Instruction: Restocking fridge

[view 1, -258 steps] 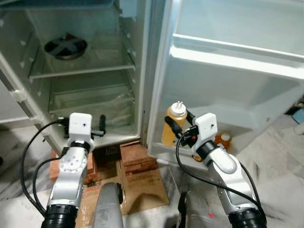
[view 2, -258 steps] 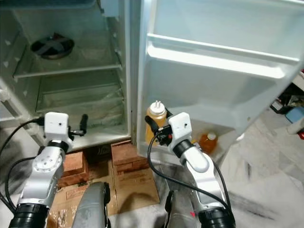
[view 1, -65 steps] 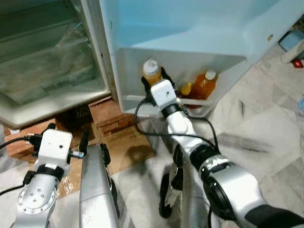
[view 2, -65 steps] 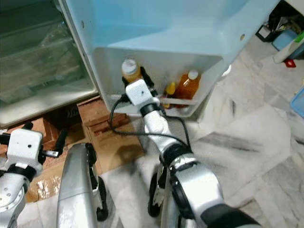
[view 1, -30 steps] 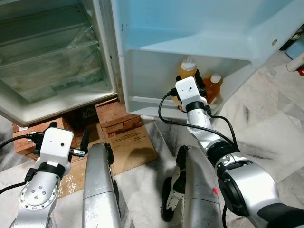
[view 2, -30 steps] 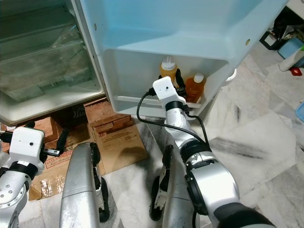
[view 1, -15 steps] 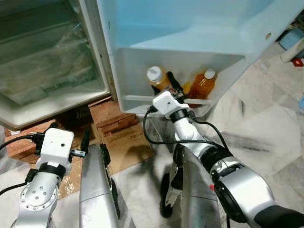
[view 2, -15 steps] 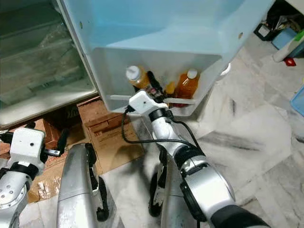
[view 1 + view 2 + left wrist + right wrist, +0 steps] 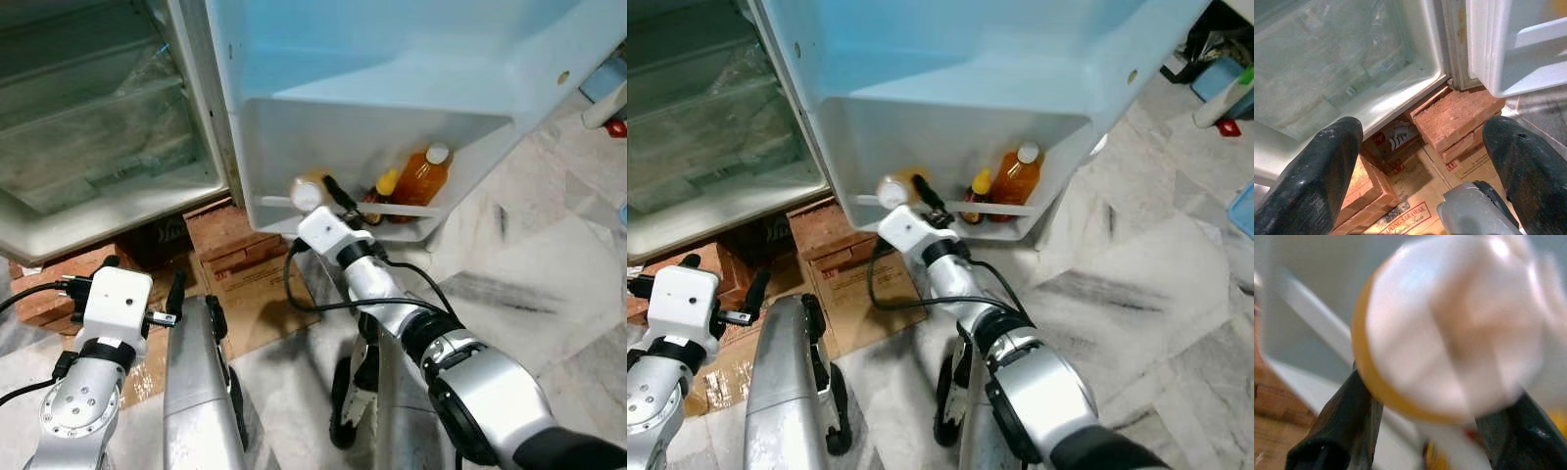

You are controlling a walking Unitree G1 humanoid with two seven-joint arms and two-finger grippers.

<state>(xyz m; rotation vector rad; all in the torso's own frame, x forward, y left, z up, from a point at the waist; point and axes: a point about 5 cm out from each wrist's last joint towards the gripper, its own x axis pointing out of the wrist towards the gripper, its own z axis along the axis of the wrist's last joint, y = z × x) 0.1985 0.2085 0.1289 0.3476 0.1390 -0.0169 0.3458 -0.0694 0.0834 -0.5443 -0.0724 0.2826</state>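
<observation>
While the left gripper (image 9: 1420, 161) hung spread wide and idle, the right gripper (image 9: 323, 193) pinched a tilted white-capped bottle (image 9: 306, 191) at the door shelf (image 9: 411, 225).

Red bricks (image 9: 240, 250) sit stacked under the front edge of the cabinet, and flattened cardboard (image 9: 260, 294) with red print lies on the floor just in front of them. The floor (image 9: 549, 264) is pale marble streaked with grey, and off at the far right edge there's a blue object (image 9: 1236, 206), cropped, on the tiles.
</observation>
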